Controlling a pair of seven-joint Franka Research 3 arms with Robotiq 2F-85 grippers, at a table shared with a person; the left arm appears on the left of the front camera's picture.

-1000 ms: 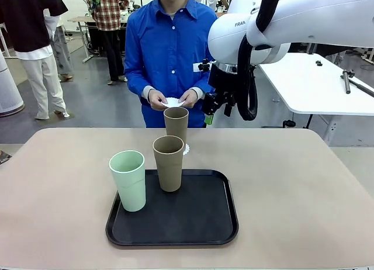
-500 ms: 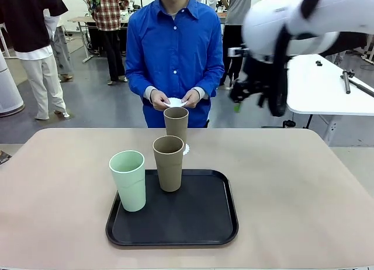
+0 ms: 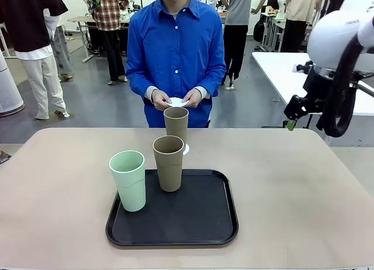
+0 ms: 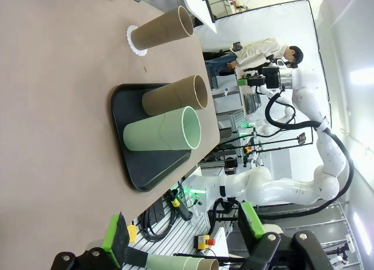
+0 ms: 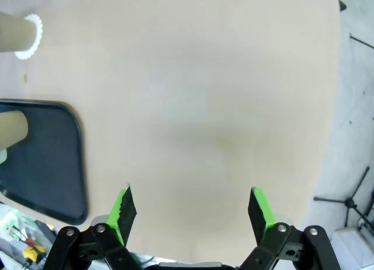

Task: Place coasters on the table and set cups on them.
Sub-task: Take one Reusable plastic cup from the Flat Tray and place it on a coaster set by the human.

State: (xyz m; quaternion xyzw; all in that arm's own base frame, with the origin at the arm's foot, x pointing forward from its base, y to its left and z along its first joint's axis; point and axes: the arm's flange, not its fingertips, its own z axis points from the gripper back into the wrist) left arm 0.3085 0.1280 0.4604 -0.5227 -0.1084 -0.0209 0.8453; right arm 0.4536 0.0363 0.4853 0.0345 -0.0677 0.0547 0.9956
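One tan cup [image 3: 176,123] stands on a white scalloped coaster [image 3: 186,148] on the beige table [image 3: 292,188], just beyond the tray. A second tan cup [image 3: 168,163] and the mint green cup [image 3: 128,180] stand on the black tray [image 3: 175,220]. The person's hands hold more white coasters [image 3: 175,101] behind the far cup. My right gripper [image 3: 290,125] hangs high over the table's far right; in its wrist view it [image 5: 191,207] is open and empty above bare tabletop. My left gripper [image 4: 182,232] is open and empty, far from the cups [image 4: 163,128].
The person in a blue shirt [image 3: 175,48] stands at the far edge. A white rectangular table [image 3: 280,71] lies behind my right arm. Bare tabletop spreads left and right of the tray. Other people stand in the background.
My right arm has swung from beside the far tan cup out to the right and away from it. Cups, tray and the person's hands have stayed put.
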